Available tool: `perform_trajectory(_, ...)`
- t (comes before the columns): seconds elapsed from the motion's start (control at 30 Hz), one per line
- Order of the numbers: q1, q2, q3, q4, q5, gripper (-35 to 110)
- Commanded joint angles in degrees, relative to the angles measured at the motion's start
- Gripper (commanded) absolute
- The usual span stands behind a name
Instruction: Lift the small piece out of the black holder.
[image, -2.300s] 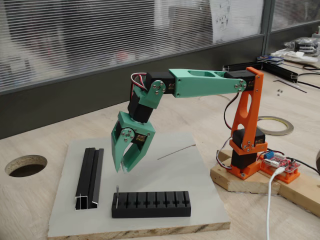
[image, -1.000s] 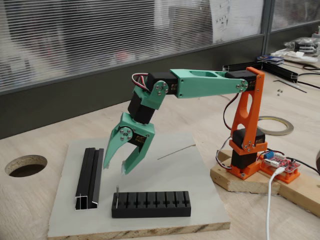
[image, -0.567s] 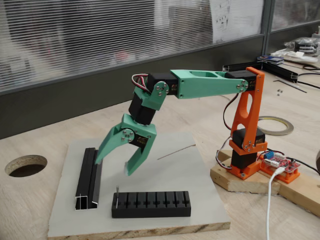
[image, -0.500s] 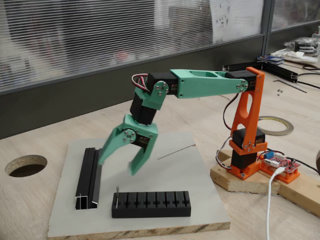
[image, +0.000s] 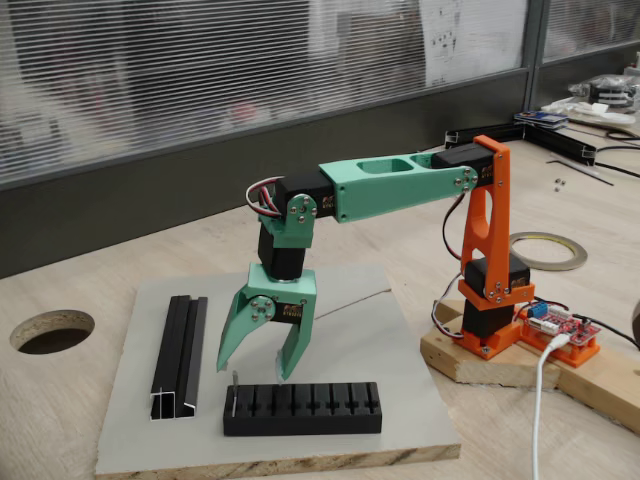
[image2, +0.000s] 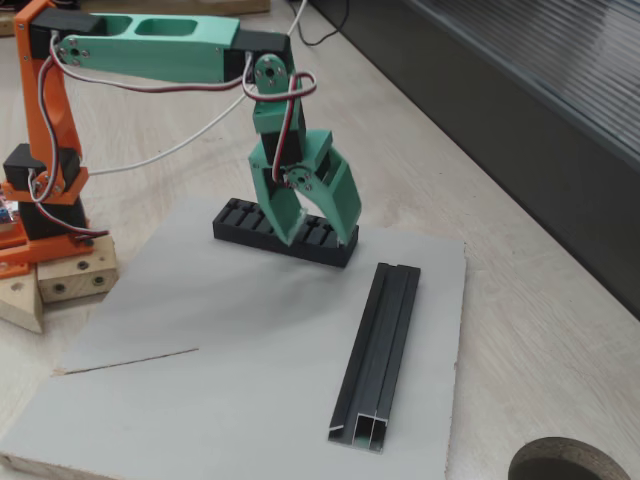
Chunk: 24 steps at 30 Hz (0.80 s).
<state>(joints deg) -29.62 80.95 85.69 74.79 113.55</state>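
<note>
Just below spread jaws: small piece (image: 234, 394).

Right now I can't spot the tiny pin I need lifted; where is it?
In a fixed view, the pin stands upright at the left end of the black holder, just below the open gripper and right of the black rail.

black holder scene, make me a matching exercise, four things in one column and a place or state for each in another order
Things:
1. black holder
2. small piece
3. hand
4. black channel rail

Places or states:
A. open, above the holder's left end in a fixed view
B. upright at the holder's left end
C. lying at the board's left in a fixed view
D. at the board's front edge, slotted along its top

Pairs: 1-D, 2-B, 3-A, 4-C
</note>
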Motion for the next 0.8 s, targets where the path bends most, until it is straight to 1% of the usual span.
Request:
perform_trajectory(0.0,-0.35,0.44,-0.97,0.97,0.09,53)
perform_trajectory(0.23,0.09,-1.05,-6.86,0.88,-0.09,53)
perform_trajectory(0.37,0.09,-4.75,-7.21,0.97,-0.09,53)
perform_trajectory(0.7,0.35,-5.71,-7.29,0.97,-0.18,53)
perform_trajectory(0.77,1.85,-5.71,-7.29,0.88,-0.18,53)
